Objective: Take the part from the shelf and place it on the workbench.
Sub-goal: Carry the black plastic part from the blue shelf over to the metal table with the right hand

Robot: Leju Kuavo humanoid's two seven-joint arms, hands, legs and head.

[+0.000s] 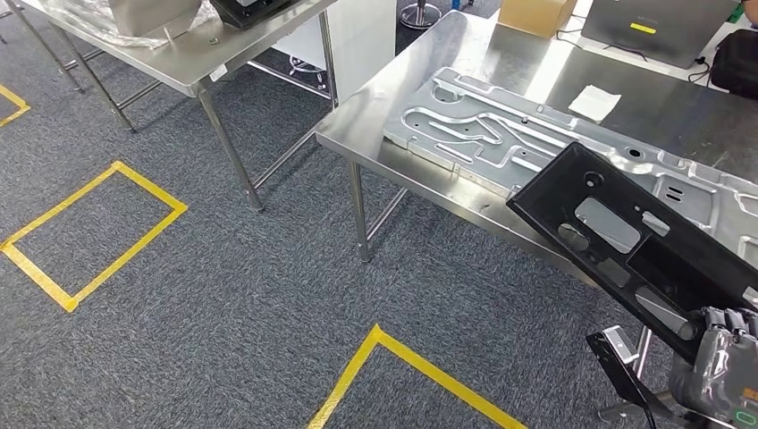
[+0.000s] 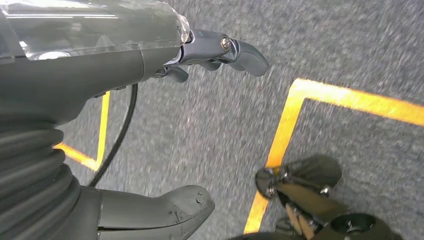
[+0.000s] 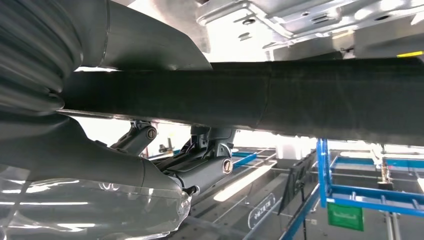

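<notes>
While gripping the black part (image 1: 626, 241) by its near lower edge, right hand (image 1: 720, 357) with fingers curled over the rim, thumb beneath as the right wrist view suggests. Part tilted up and away from that hand, far end overhanging the near edge of the workbench (image 1: 420, 80), above the embossed metal plate (image 1: 501, 134) lying there. Judged well along: part off the shelf and carried to the bench; still to lower, set down, let go. Left hand (image 2: 200, 55) spread, holding nothing, hanging over grey carpet and a yellow floor line (image 2: 280, 135). Head view alone giving the part's place over the bench; right wrist view adding the grip from below and blue racking (image 3: 345, 190) beyond.
</notes>
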